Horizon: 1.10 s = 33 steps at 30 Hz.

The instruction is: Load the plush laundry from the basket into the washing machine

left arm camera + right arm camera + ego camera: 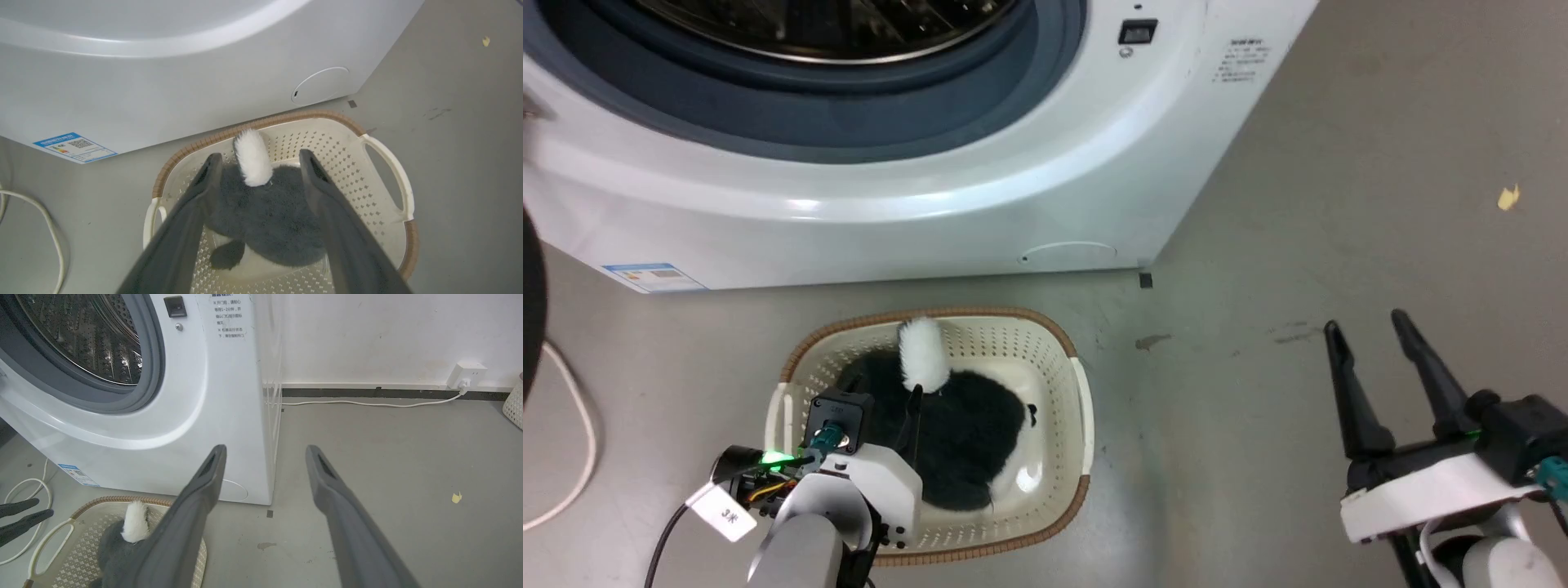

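Note:
The black plush laundry (968,437) with its white tail-like tuft (923,355) lies in the cream basket (1058,359), which stands on the floor right before the washing machine (980,212). My left gripper (882,392) hangs over the basket, open. In the left wrist view its fingers (204,179) straddle the plush (269,220), one on each side of the tuft (253,157); I cannot tell if they touch the fur. The right gripper (1366,322) stands open over bare floor to the right, holding nothing. Its wrist view shows the open port and steel drum (81,339).
The door's black rim (529,302) shows at the left edge. A white cable (572,425) loops on the floor left of the basket. A wall socket (466,373) with a cord and another pale basket (515,404) sit far right. A yellow scrap (1508,197) lies on the floor.

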Available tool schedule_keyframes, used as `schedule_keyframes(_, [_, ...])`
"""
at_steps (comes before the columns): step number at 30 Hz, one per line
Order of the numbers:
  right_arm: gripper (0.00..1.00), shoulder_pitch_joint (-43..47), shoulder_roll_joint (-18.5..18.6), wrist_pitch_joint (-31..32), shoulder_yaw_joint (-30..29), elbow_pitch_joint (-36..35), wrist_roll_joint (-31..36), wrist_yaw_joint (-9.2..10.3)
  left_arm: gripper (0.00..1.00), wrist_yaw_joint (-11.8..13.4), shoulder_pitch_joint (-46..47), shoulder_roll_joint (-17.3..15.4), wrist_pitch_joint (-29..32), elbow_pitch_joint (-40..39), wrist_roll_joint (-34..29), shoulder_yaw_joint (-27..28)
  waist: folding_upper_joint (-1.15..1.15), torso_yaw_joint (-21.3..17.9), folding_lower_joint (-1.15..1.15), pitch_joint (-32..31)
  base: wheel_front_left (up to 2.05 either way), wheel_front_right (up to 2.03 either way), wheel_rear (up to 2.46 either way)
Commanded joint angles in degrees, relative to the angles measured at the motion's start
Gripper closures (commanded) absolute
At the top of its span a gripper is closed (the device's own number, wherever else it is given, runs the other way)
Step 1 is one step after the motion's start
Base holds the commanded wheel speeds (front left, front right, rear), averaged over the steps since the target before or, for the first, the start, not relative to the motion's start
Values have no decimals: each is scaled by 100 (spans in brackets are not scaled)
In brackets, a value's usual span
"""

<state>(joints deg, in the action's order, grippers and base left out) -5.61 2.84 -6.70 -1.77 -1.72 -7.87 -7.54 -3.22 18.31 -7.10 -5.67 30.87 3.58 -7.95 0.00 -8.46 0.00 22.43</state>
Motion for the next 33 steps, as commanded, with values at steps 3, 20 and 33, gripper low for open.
schedule_keyframes(3, [0,-167,2,-83,-70,-81,-139,3,0,-55,266,-128,-62,331,40,-105,0,-106,0,196,0,0,0])
schedule_keyframes(20, [0,-451,2,-286,-245,-45,-434,3,0,-158,1136,-457,406,1335,639,-1077,0,-415,0,1225,0,0,0])
schedule_keyframes(33, [0,-732,3,-440,-251,30,-627,4,0,-235,2074,-922,1155,1946,1238,-1945,0,-633,0,1959,0,0,0])
